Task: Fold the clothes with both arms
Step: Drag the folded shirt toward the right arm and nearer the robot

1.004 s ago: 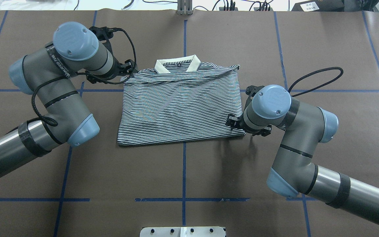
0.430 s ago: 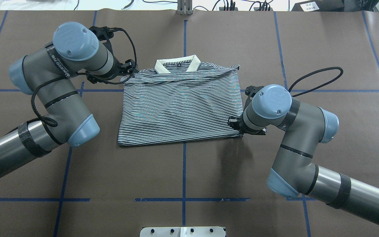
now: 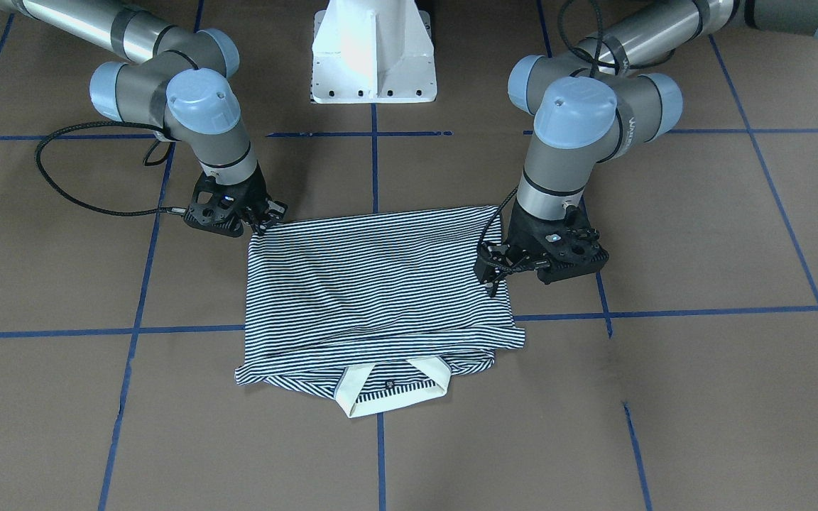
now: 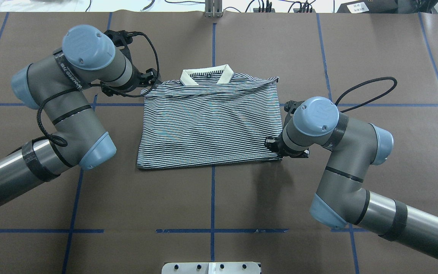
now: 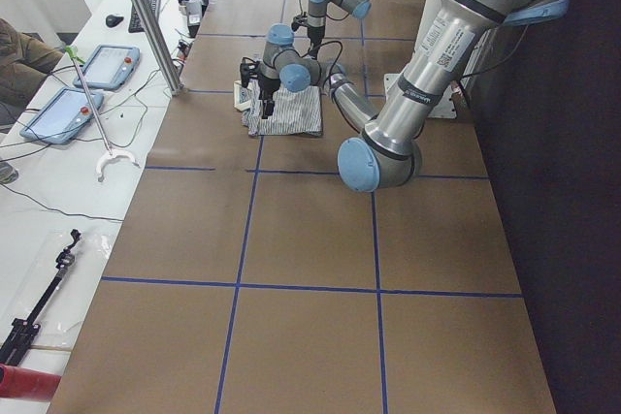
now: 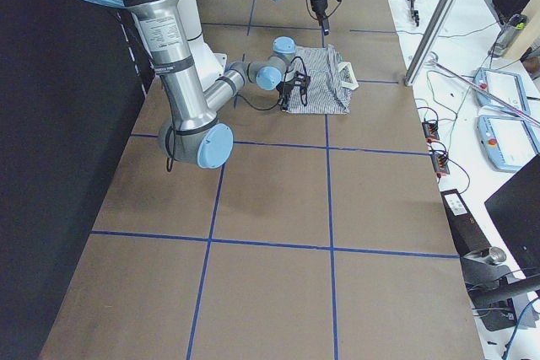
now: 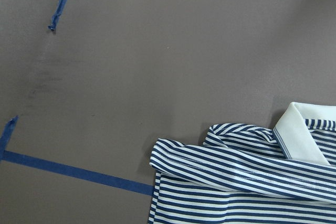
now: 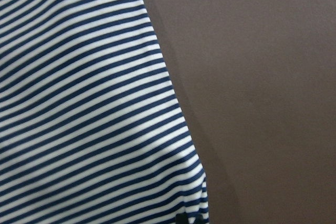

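Polo shirt (image 4: 207,125) laid folded at table (image 4: 242,198) centre. Near R hem corner is clamped by R gripper (image 3: 263,221); L gripper (image 3: 492,273) is set at far L edge, open and empty.

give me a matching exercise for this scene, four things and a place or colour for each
Things:
1 collar
2 left gripper
3 right gripper
4 base pedestal

Place or colour:
a white
b at a hem-end corner of the shirt
c cream
d by a collar-end corner of the shirt

Pairs: 1-c, 2-d, 3-b, 4-a
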`<action>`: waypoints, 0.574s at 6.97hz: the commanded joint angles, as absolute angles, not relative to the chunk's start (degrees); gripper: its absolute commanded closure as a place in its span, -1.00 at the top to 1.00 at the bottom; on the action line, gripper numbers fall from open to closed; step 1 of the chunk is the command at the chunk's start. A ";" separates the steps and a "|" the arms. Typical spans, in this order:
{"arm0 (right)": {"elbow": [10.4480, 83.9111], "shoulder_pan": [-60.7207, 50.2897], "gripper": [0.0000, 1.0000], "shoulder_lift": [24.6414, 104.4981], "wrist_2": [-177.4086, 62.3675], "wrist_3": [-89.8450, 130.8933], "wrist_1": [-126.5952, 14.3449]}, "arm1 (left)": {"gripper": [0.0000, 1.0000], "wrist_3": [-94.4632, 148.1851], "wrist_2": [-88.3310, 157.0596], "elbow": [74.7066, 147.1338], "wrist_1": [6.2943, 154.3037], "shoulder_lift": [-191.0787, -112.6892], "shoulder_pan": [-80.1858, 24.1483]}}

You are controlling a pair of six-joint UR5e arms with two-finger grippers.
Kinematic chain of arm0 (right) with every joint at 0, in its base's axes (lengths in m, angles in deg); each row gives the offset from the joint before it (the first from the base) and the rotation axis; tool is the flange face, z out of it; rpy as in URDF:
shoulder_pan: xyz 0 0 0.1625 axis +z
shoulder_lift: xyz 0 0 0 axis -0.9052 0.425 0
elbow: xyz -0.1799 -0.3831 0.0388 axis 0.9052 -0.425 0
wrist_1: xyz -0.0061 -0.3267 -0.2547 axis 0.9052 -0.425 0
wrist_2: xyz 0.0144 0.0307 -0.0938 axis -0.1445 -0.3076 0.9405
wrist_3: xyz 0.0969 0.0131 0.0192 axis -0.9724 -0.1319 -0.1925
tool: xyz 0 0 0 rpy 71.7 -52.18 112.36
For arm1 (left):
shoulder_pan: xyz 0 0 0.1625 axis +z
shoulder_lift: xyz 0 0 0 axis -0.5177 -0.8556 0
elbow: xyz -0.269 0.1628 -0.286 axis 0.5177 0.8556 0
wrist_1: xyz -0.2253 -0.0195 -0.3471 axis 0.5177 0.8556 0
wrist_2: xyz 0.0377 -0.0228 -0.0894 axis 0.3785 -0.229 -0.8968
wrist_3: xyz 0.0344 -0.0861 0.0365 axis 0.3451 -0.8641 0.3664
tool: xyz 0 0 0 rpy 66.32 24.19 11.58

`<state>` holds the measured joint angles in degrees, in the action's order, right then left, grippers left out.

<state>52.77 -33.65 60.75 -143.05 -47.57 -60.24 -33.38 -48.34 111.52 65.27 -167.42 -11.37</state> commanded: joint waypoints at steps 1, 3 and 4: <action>57.86 -33.56 -1.00 62.60 -145.84 -47.61 -63.46 | 1.00 -33.38 -48.43 112.84 65.10 -167.36 -11.45; 63.66 -35.57 -1.00 67.93 -148.74 -48.05 -66.30 | 1.00 -33.38 -48.34 114.51 64.66 -167.36 -11.45; 67.00 -37.06 -1.00 72.06 -151.11 -48.14 -66.65 | 1.00 -33.38 -48.34 114.96 64.57 -167.27 -11.45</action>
